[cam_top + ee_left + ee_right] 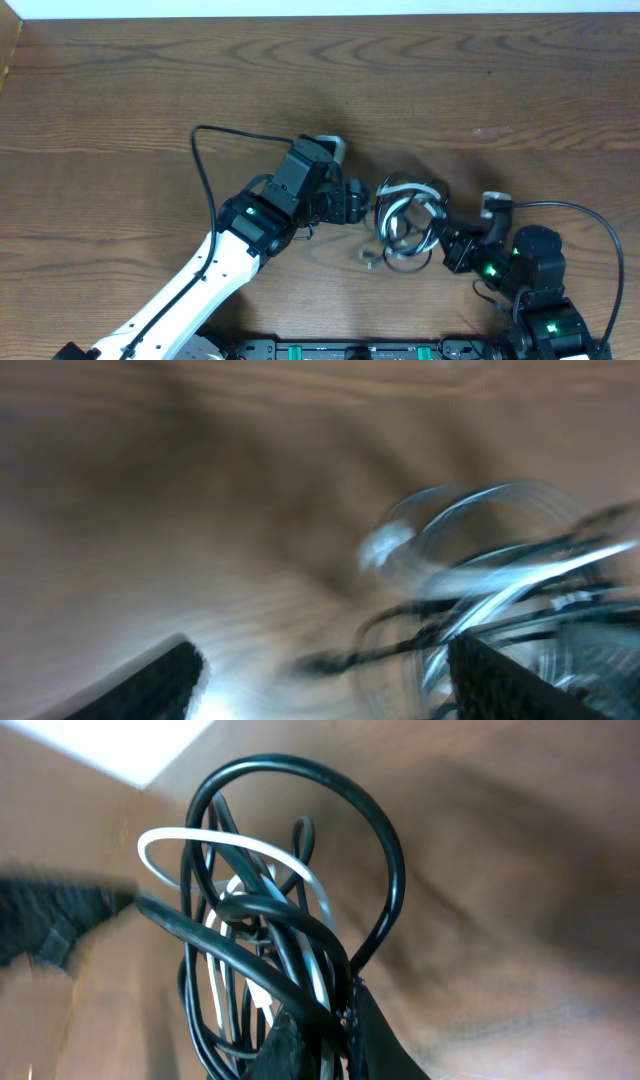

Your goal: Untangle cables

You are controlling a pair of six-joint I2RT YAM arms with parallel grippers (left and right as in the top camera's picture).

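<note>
A tangle of thin black and white cables [405, 222] hangs above the wooden table between my two arms. My right gripper [447, 237] is shut on the right side of the bundle; in the right wrist view its fingers [338, 1025] pinch black and white strands [265, 920] that loop upward. My left gripper [362, 203] is at the bundle's left edge. In the blurred left wrist view its fingers [320, 680] are wide apart, with the cables [490, 575] by the right finger and a dark strand between the fingers.
A thick black robot cable [205, 165] arcs from the left arm over the table. Another [590, 215] arcs from the right arm. A small plug end [369, 260] sticks out below the bundle. The table's far edge [320, 14] runs along the top.
</note>
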